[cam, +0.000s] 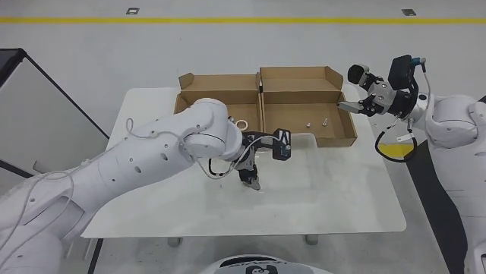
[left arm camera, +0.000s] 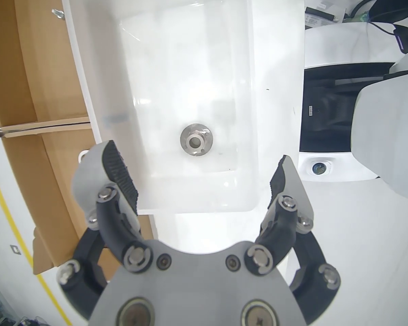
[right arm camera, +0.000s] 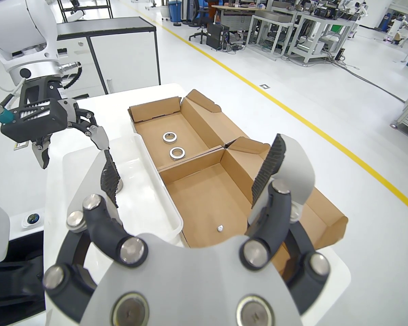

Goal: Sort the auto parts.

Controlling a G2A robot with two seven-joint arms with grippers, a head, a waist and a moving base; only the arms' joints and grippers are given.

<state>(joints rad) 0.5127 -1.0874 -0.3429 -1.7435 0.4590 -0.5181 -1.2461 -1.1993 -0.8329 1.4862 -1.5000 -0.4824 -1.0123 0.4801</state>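
Going left to right in the top view, we start with the left cardboard box [cam: 220, 84], which holds two metal rings [right arm camera: 170, 137] [right arm camera: 177, 152] lying flat and near each other. Next is the white tray [left arm camera: 275, 69] on the table [cam: 342, 190], just in front of the boxes. In it we count one flanged bushing [left arm camera: 196, 139], flange down and hub up, near the tray's end. The left gripper [left arm camera: 197, 161] hangs right above it, spread wide, with both pads [left arm camera: 120, 171] apart from the part and nothing held. We judge the bushing to be solid metal: stiff, not fragile, dense for its small size, and smooth enough to slip. The tray floor looks slick, so a one-sided touch may skate the part away. The best hold is probably across the raised hub, or across the flange rim with the pads squared up. The low flange leaves little to pinch. Next comes the right cardboard box [cam: 300, 77], where we count two small bolts [cam: 309, 122] [cam: 324, 120] set close together on its floor. They look light and liable to roll. Last is the right gripper [right arm camera: 192, 157], off the right box's outer end and above the table edge, its fingers wide apart and empty.
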